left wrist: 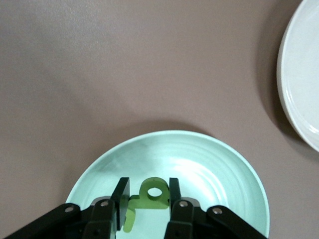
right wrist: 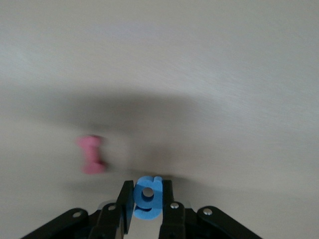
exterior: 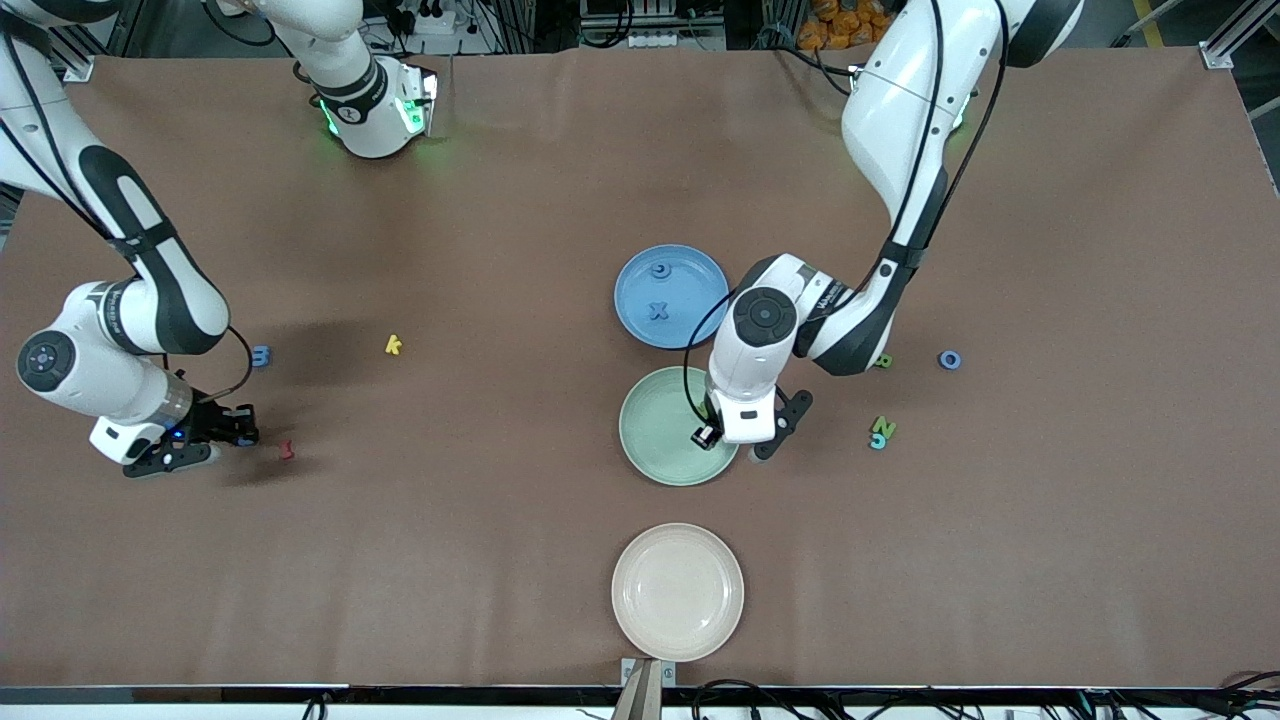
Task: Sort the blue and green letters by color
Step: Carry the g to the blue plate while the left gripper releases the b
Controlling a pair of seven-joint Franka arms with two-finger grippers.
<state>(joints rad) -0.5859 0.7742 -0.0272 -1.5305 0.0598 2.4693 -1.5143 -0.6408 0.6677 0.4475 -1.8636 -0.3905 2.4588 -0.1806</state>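
Pinching an olive-green letter [left wrist: 152,195] over the pale green plate [left wrist: 209,164], left gripper [left wrist: 147,199] risking an early drop off the rim — right gripper [right wrist: 147,199] clamped on a blue letter [right wrist: 147,198] near the dark red piece [right wrist: 91,155], risking slip.

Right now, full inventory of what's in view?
blue plate: 1, mid-table, holds two blue letters
green plate: 1, nearer the camera than the blue plate
cream plate: 1, nearest the camera, nothing in it
loose blue letters: 2, one toward each arm's end
green letters: 2, on the table toward the left arm's end, one with a teal piece beside it
yellow k: 1, toward the right arm's end
red piece: 1, by the right gripper
left gripper: shut on a green letter, over the green plate
right gripper: shut on a blue letter
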